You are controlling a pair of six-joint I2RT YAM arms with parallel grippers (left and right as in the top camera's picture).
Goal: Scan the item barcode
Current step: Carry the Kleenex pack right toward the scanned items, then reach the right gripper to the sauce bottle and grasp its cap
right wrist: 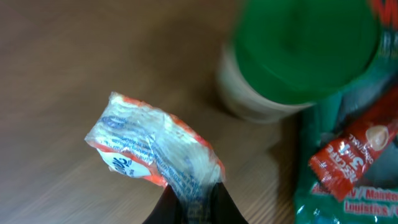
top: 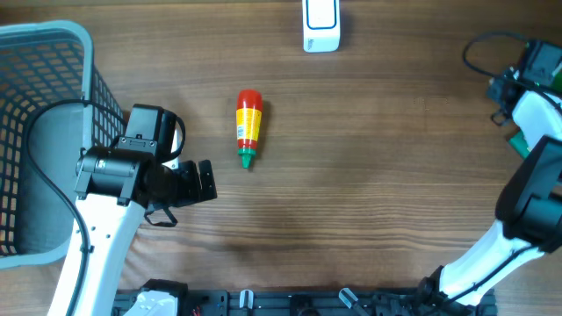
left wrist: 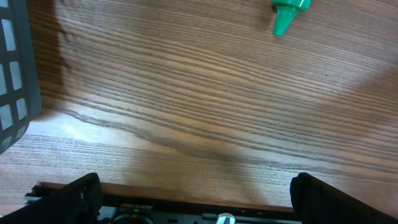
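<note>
My right gripper [right wrist: 194, 190] is shut on the tail of a crinkled packet [right wrist: 146, 152] with orange, white and clear wrapping, held just above the wood; no barcode can be made out on it. A red sauce bottle [top: 249, 125] with a yellow label and green nozzle lies mid-table, and its green tip [left wrist: 287, 15] shows at the top of the left wrist view. My left gripper [top: 206, 182] sits just left of and below the bottle. It stands wide open [left wrist: 199, 199] with nothing between its fingers. A white scanner [top: 320, 25] stands at the far edge.
A grey mesh basket [top: 53, 39] fills the left side, its wall [left wrist: 15, 68] close to my left arm. Beside the packet stand a green-lidded jar [right wrist: 305, 50] and a green pouch with a red label [right wrist: 354, 162]. My right arm [top: 536, 114] reaches along the right edge.
</note>
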